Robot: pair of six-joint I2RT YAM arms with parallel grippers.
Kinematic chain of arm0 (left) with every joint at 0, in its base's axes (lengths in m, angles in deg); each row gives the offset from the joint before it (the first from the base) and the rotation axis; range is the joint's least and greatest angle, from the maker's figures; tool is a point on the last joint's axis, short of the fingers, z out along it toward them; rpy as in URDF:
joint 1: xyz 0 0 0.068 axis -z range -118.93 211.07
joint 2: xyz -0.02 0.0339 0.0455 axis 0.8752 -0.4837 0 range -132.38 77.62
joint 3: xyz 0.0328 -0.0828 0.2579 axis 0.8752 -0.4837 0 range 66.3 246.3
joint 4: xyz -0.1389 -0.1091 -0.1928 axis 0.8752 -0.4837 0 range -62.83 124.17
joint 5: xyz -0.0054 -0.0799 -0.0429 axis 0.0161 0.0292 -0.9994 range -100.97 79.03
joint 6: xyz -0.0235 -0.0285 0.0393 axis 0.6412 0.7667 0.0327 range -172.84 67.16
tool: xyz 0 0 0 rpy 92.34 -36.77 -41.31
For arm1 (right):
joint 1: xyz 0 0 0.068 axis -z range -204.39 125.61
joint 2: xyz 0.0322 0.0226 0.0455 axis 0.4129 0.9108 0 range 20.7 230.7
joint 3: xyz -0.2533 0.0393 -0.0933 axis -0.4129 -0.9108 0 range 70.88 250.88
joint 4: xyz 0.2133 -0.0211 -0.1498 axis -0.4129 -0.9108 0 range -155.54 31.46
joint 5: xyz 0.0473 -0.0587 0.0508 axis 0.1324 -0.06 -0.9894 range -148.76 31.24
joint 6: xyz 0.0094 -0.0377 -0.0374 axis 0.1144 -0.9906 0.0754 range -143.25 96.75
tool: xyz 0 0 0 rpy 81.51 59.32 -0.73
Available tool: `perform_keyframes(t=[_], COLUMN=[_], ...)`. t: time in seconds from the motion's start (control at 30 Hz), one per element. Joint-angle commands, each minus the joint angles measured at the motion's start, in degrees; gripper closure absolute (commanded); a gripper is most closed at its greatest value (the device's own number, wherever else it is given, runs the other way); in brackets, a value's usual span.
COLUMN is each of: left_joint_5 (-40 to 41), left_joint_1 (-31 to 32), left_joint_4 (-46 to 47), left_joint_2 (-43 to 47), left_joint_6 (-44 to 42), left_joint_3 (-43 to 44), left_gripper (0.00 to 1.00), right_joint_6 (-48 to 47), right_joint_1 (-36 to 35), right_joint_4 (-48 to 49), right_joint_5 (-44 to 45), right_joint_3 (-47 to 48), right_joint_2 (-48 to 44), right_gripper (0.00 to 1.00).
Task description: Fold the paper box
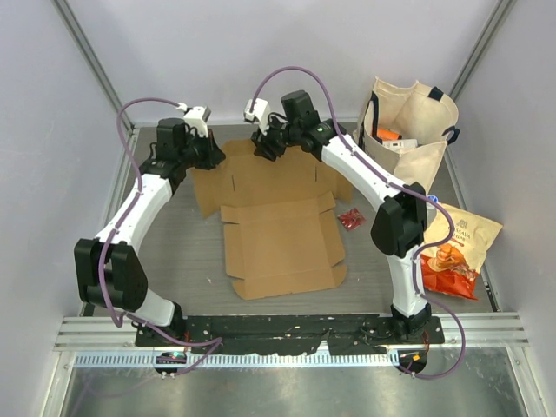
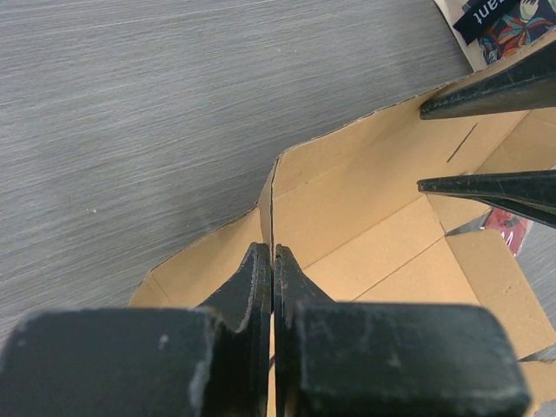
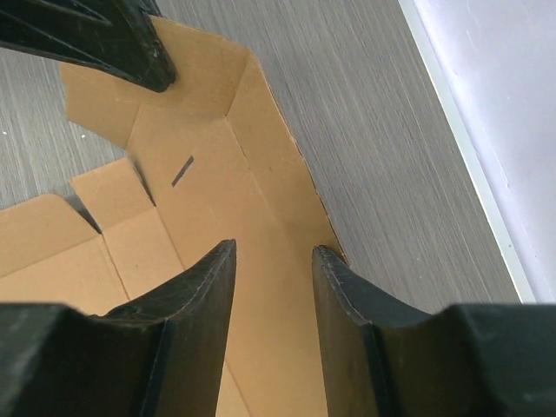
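The paper box, a plain brown die-cut sheet, is lying unfolded and mostly flat mid-table, its length running from 6 to 12 o'clock. At the 12 o'clock end its far strip is bending upward along a crease, with flaps spreading toward 9 and 3 o'clock.

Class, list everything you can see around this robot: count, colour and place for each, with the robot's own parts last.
paper box: one, brown, unfolded at table centre.
tote bag: one, cream, far right corner.
snack bag: one, orange, right edge.
small wrapper: one, red, right of the box.
table: one, grey, under everything.
left fingers: two, black, shut on the box's far-left flap.
right fingers: two, black, open over the box's far edge.
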Motion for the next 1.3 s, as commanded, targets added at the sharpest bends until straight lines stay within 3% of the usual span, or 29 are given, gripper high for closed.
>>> perform_keyframes(t=[0.0,0.1,0.2,0.33,0.47,0.7,1.03,1.13,1.27], left_joint_5=[0.82,2.14,3.11,1.98,0.65,-0.49,-1.19,-0.41,2.75], left_joint_1=[0.98,1.51,1.77,1.86,2.04,2.04,2.12,2.39,2.39], left_joint_4=[0.80,-0.08,-0.96,0.08,0.79,1.14,2.20,2.29,0.97], left_joint_2=[2.58,2.85,3.11,3.64,3.90,4.52,5.66,6.01,5.93], left_joint_6=[-1.40,-2.63,-3.86,-4.39,-4.74,-5.88,-6.06,-6.50,-5.37], left_joint_3=[-0.22,-0.05,0.04,-0.39,-0.40,-0.40,-1.10,-1.63,-1.28], left_gripper=[1.00,1.00,1.00,1.00,1.00,1.00,1.00,1.00,0.97], right_joint_6=[-1.95,-0.90,-2.38,-7.39,-10.12,-11.27,-9.86,-8.81,-6.96], right_joint_1=[0.20,0.38,0.47,1.08,1.43,1.61,1.52,1.52,1.26], right_joint_4=[-0.77,-0.52,-0.34,-0.51,-6.66,-9.64,-9.92,-6.68,-1.49], right_joint_5=[1.63,4.79,4.97,2.87,-0.12,-5.13,-7.78,-6.81,-4.35], right_joint_3=[3.20,4.17,3.74,2.68,9.86,13.66,11.92,9.20,5.41], right_joint_2=[-0.23,-1.98,-4.79,-5.51,-1.47,2.84,4.34,3.28,0.74], right_gripper=[0.54,0.41,0.35,0.34,0.36,0.35,0.47,0.55,0.75])
